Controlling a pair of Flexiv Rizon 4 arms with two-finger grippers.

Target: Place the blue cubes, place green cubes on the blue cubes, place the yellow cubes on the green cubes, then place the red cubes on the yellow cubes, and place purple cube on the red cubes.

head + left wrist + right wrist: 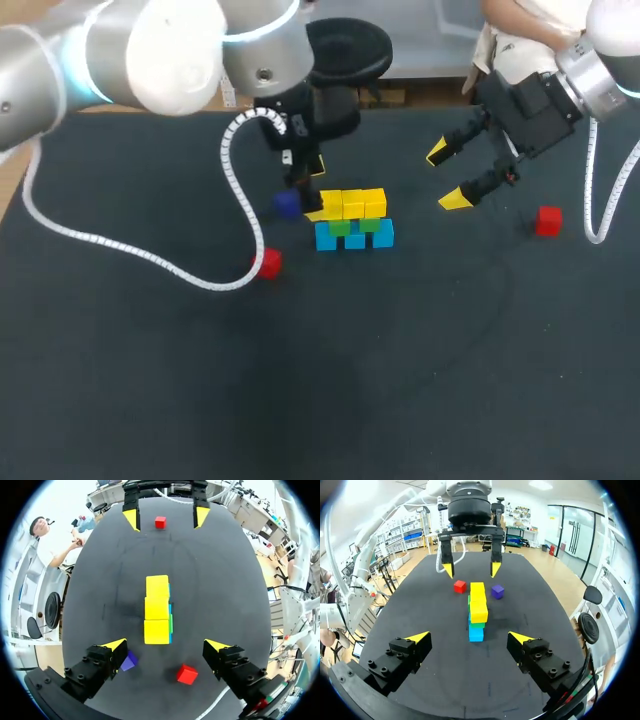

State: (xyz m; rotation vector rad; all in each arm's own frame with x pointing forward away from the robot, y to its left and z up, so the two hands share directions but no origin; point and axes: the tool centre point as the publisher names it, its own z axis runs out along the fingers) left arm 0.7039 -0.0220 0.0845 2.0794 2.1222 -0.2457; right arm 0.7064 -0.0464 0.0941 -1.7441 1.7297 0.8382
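Note:
A small wall of cubes stands mid-table: blue cubes (355, 238) at the base, green cubes (355, 227) on them, and yellow cubes (352, 203) on top. The purple cube (288, 204) lies just left of the wall. One red cube (268, 262) lies to its front left, another red cube (547, 221) far to the right. My left gripper (314, 190) hangs open above the wall's left end, with the yellow cubes (157, 610) ahead of its fingers and the purple cube (129, 661) and red cube (186, 674) under it. My right gripper (447, 176) hangs open to the wall's right, empty.
The black table (400, 380) has wide bare room in front. From the right wrist, the wall (478, 607) runs ahead toward my left gripper (471, 570), with the red cube (460, 586) and purple cube (497, 591) on either side of its far end.

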